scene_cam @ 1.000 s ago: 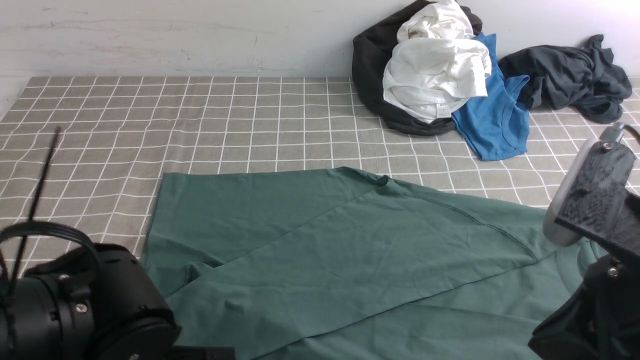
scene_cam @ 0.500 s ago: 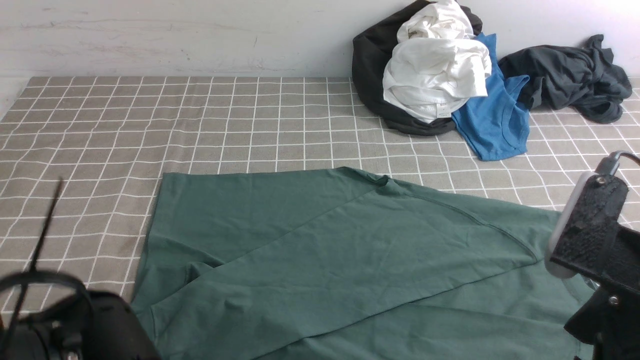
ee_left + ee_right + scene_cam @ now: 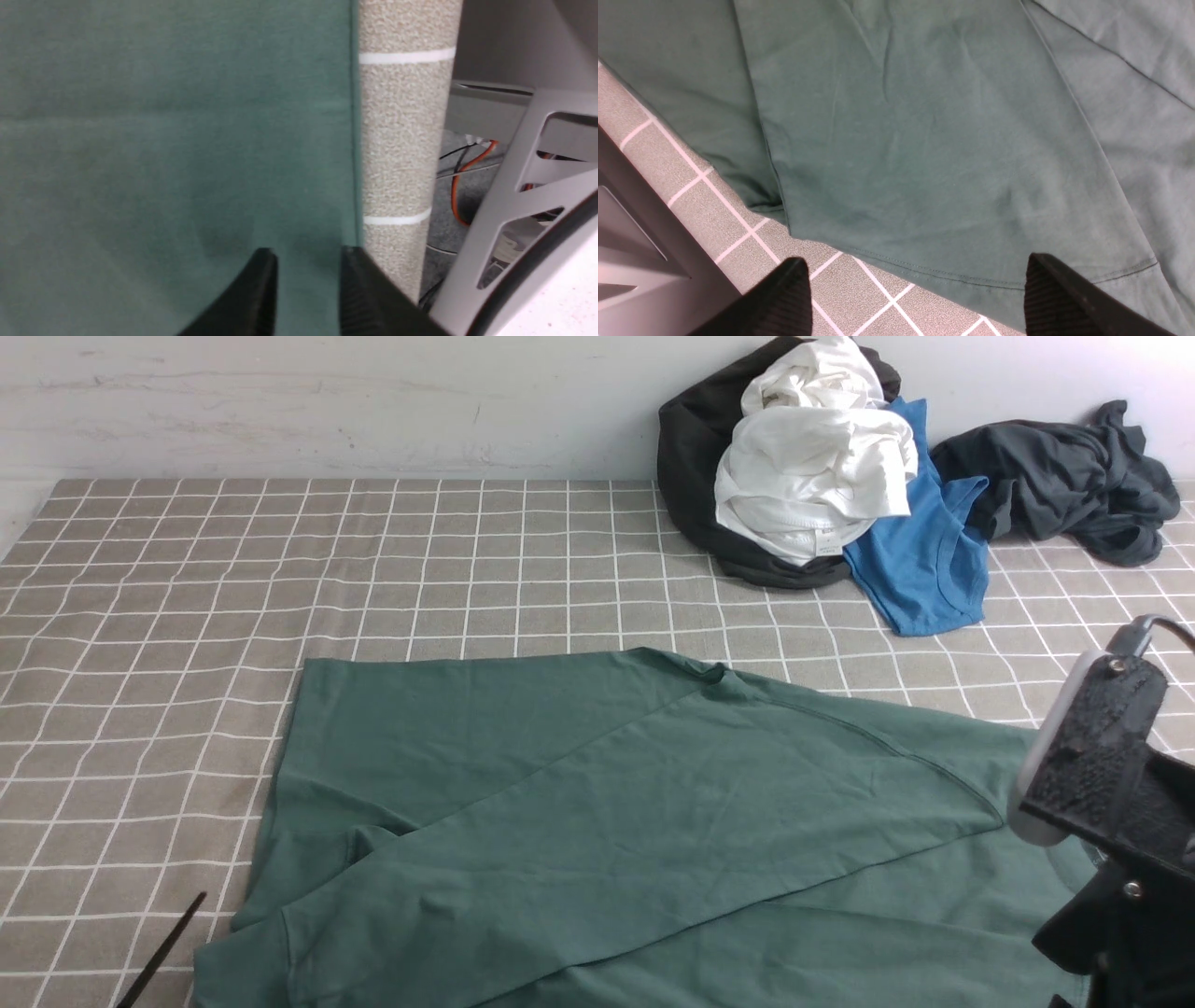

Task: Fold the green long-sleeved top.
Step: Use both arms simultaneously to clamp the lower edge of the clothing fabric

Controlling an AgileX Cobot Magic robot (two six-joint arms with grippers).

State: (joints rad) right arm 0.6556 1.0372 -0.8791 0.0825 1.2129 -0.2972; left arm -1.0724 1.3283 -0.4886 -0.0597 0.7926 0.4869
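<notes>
Two grippers work nearest the robot, both over the one green long-sleeved top (image 3: 607, 803). The left gripper (image 3: 308, 256), seen only from its own wrist, has its jaws a narrow gap apart, with green cloth showing through the gap. It hangs just inside a straight edge of the top, beside a strip of the checked tablecloth (image 3: 402, 140) at the table's near edge. Whether its tips touch the fabric I cannot tell, as that view is blurred. The right gripper (image 3: 915, 294) has its jaws spread wide and grips nothing. Its two fingertips (image 3: 794, 289) straddle a stitched hem of the top where it lies on the tablecloth. In the front view the right arm (image 3: 1102, 775) stands over the top's right end. The top lies flat across the near half of the table, with one layer folded diagonally over the rest. Beyond it the tablecloth runs bare to the far right corner. There one black garment (image 3: 686, 457), white cloth (image 3: 812, 467) and one blue top (image 3: 924, 569) are heaped together against the wall (image 3: 327, 401). One charcoal garment (image 3: 1064, 485) lies crumpled just beside them.
</notes>
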